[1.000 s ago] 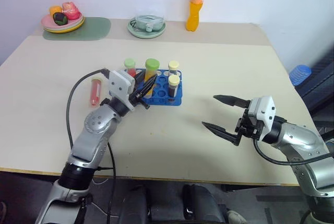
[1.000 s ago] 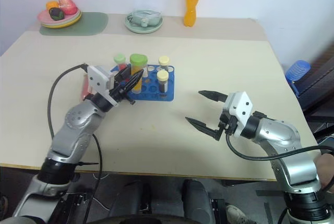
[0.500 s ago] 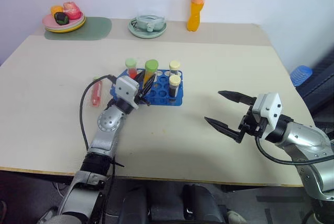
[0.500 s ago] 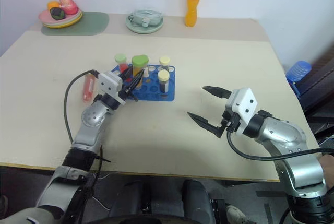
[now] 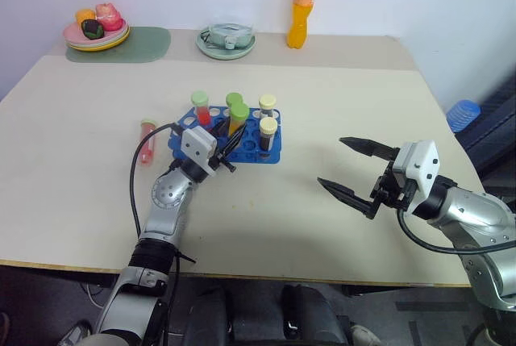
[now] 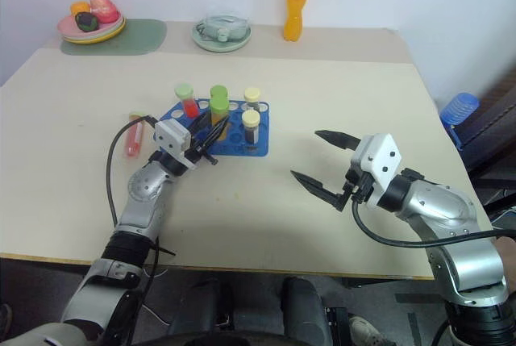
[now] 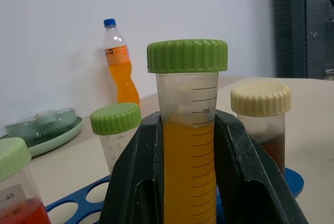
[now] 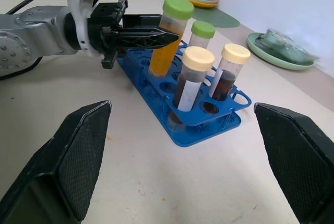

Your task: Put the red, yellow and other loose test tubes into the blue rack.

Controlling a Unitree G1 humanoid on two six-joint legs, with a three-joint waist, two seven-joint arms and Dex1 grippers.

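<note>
Yellow-orange tube (image 7: 188,145), green-capped, sits clamped between the two black fingers of our left gripper (image 5: 228,141), upright over the middle of the blue rack (image 5: 242,146) at mid-table; we cannot tell whether its base is in a hole. In the rack we see four other tubes: one red with a green cap (image 5: 200,107), another green-capped (image 8: 201,33), two brown with pale caps (image 8: 192,80). One red tube (image 5: 147,140) lies loose on the table (image 5: 339,104) left of the rack. Our right gripper (image 5: 355,170) hovers well apart to the right, jaws wide and empty.
</note>
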